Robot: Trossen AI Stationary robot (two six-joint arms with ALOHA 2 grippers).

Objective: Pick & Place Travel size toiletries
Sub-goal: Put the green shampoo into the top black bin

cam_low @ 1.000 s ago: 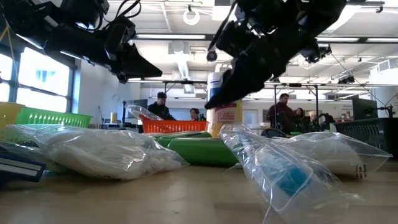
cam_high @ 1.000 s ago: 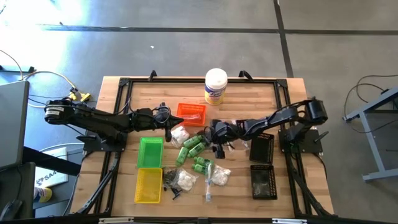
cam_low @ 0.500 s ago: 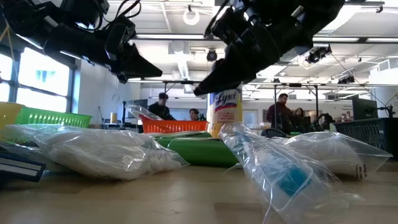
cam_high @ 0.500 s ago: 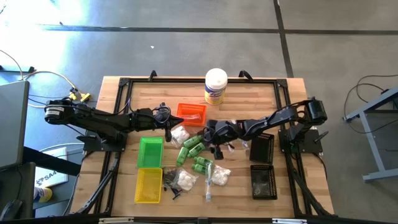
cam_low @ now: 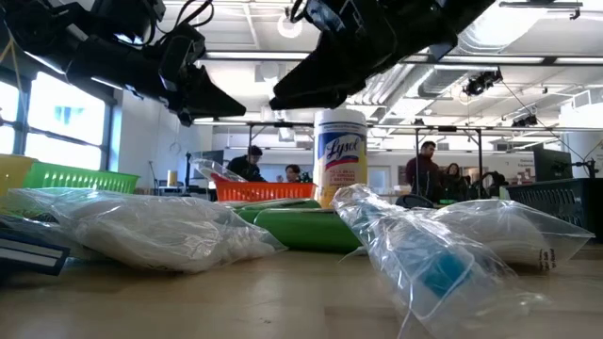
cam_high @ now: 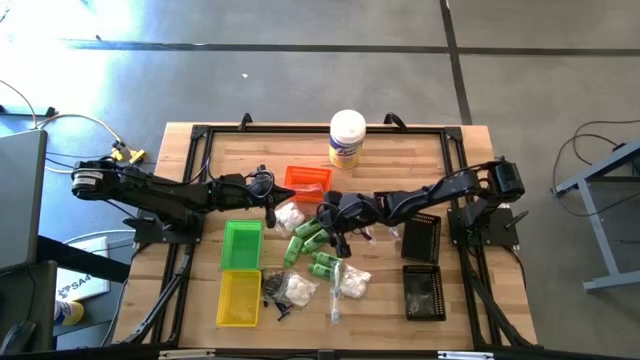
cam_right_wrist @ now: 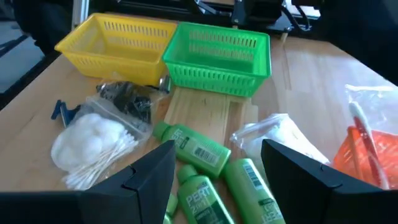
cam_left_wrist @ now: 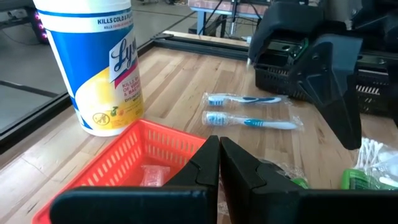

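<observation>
**Right gripper open above the green bottles, left gripper closed by the orange tray**

You had the right gripper over the middle of the table, hanging above the cluster of green bottles. Its two fingers were spread wide apart and they held nothing; in the right wrist view the bottles lay on the wood between and below them. None of the bottles was touched.

Your left gripper waited near the orange tray, with its jaws pressed together and empty. A small clear packet lay inside that tray.

The other toiletries were spread on the table. A bag of white cotton lay between the two grippers. Another cotton bag with cotton swabs lay near the yellow tray, beside some small black pieces. Two wrapped toothbrushes lay on the wood close to the black trays. The green tray stood just beside the yellow one. The white Lysol canister stood upright at the far edge of the table.
</observation>
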